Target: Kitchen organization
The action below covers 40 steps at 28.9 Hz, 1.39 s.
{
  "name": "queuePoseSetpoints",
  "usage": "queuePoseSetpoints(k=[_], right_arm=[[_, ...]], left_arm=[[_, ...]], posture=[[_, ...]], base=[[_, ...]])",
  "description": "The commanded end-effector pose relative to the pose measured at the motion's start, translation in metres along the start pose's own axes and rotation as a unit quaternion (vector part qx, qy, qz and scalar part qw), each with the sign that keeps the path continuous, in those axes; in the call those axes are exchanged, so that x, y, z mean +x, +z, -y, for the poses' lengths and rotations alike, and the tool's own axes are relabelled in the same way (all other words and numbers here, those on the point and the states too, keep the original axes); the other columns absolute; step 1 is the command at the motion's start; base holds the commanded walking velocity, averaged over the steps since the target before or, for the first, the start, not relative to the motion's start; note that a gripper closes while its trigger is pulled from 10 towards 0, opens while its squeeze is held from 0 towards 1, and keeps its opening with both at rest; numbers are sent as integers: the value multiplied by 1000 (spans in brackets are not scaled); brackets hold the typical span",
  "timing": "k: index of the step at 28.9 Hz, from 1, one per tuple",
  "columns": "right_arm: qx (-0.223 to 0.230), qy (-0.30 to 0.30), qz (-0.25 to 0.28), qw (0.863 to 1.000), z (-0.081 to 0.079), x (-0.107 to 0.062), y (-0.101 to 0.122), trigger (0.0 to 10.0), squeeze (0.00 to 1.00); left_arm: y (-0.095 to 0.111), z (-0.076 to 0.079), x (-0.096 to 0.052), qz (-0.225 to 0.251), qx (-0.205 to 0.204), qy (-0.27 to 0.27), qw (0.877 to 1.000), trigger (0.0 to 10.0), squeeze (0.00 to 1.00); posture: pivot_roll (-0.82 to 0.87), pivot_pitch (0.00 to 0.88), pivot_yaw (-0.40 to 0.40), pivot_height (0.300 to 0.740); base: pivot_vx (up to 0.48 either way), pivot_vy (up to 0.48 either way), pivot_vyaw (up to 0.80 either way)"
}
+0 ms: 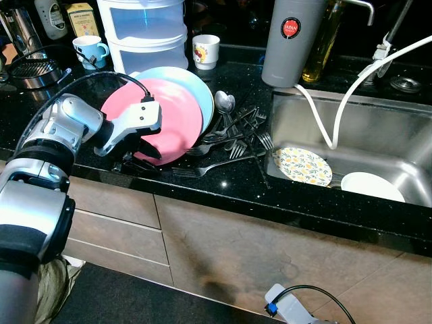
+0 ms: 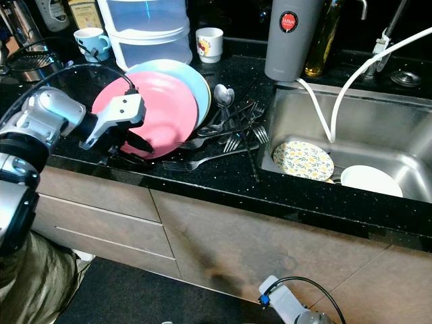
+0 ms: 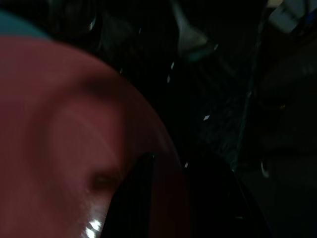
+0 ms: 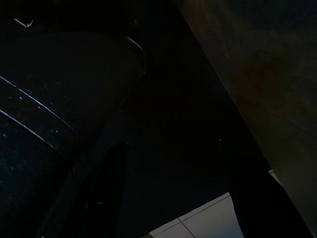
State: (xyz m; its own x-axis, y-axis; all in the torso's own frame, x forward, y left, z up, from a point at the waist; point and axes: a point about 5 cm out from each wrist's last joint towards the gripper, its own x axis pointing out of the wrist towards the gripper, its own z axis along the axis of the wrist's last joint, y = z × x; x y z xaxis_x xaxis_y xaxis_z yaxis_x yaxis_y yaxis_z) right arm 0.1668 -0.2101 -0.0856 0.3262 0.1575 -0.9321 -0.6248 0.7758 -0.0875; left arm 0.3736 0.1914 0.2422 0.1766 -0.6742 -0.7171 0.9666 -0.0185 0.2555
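A pink plate [image 1: 169,118] lies tilted on top of a light blue plate [image 1: 199,91] on the black counter [image 1: 101,91], left of the sink. My left gripper [image 1: 143,152] is at the pink plate's near rim, open around it. In the left wrist view one finger [image 3: 133,198] lies on the plate's [image 3: 64,139] face and the other is past its edge. A heap of forks and spoons [image 1: 236,138] lies right of the plates. My right arm [image 1: 290,309] hangs low by the cabinet fronts, its gripper [image 4: 183,198] open in a dark view.
The steel sink [image 1: 405,128] holds a yellow-patterned plate [image 1: 302,167], a white plate [image 1: 371,185] and a white hose [image 1: 337,115]. Behind stand a grey flask [image 1: 291,40], an oil bottle [image 1: 322,40], two cups [image 1: 206,50] and plastic drawers [image 1: 145,34].
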Motion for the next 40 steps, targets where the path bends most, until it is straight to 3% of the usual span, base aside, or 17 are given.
queuePoseSetpoints(k=[1, 6, 14, 21, 25, 28, 30, 31, 34, 35, 37, 38, 40], right_arm=[[2, -1, 2, 1000, 0, 0, 0, 10000, 0], [2, -1, 2, 1000, 0, 0, 0, 10000, 0], [2, -1, 2, 1000, -1, 0, 0, 10000, 0], [1, -1, 2, 1000, -1, 0, 0, 10000, 0], [2, -1, 1, 1000, -1, 0, 0, 10000, 0], [2, -1, 1, 1000, -1, 0, 0, 10000, 0], [2, -1, 1, 1000, -1, 0, 0, 10000, 0], [2, -1, 1, 1000, -1, 0, 0, 10000, 0], [3, 0, 2, 1000, -1, 1, 0, 10000, 0], [3, 0, 2, 1000, -1, 1, 0, 10000, 0], [4, 1, 2, 1000, -2, 1, 1, 10000, 0], [4, 1, 2, 1000, -2, 1, 1, 10000, 0], [5, 2, 2, 1000, -2, 1, 1, 10000, 0]], left_arm=[[-5, 3, -5, -1, -7, -4, 1000, 10000, 0], [5, 3, -6, 21, 10, -24, 999, 10000, 0], [20, -1, -14, 41, 44, -5, 998, 10000, 0], [25, -8, -22, 38, 72, 68, 994, 10000, 0], [41, -19, -35, 76, 93, 148, 982, 10000, 0], [45, -21, -39, 90, 97, 168, 977, 10000, 0], [58, -27, -52, 137, 98, 224, 960, 10000, 0], [58, -27, -52, 137, 98, 224, 960, 10000, 0], [74, -30, -78, 232, 86, 292, 924, 10000, 0], [74, -30, -78, 232, 86, 292, 924, 10000, 0], [80, -28, -100, 321, 54, 335, 884, 10000, 0], [80, -28, -100, 321, 54, 335, 884, 10000, 0], [80, -21, -112, 384, 25, 357, 851, 10000, 47]], posture=[[-19, 36, 23, 740], [-17, 32, 23, 740], [-13, 24, 25, 740], [-12, 18, 25, 740], [-13, 19, 24, 740], [-13, 19, 25, 740], [-14, 20, 27, 740], [-14, 20, 27, 740], [-10, 23, 30, 740], [-10, 23, 30, 740], [-2, 22, 26, 740], [-2, 22, 26, 740], [3, 23, 25, 740]], base=[[0, 0, 0], [0, 0, 0], [0, 0, 0], [0, 0, 0], [0, 0, 0], [0, 0, 0], [0, 0, 0], [0, 0, 0], [0, 0, 0], [0, 0, 0], [0, 0, 0], [0, 0, 0], [0, 0, 0]])
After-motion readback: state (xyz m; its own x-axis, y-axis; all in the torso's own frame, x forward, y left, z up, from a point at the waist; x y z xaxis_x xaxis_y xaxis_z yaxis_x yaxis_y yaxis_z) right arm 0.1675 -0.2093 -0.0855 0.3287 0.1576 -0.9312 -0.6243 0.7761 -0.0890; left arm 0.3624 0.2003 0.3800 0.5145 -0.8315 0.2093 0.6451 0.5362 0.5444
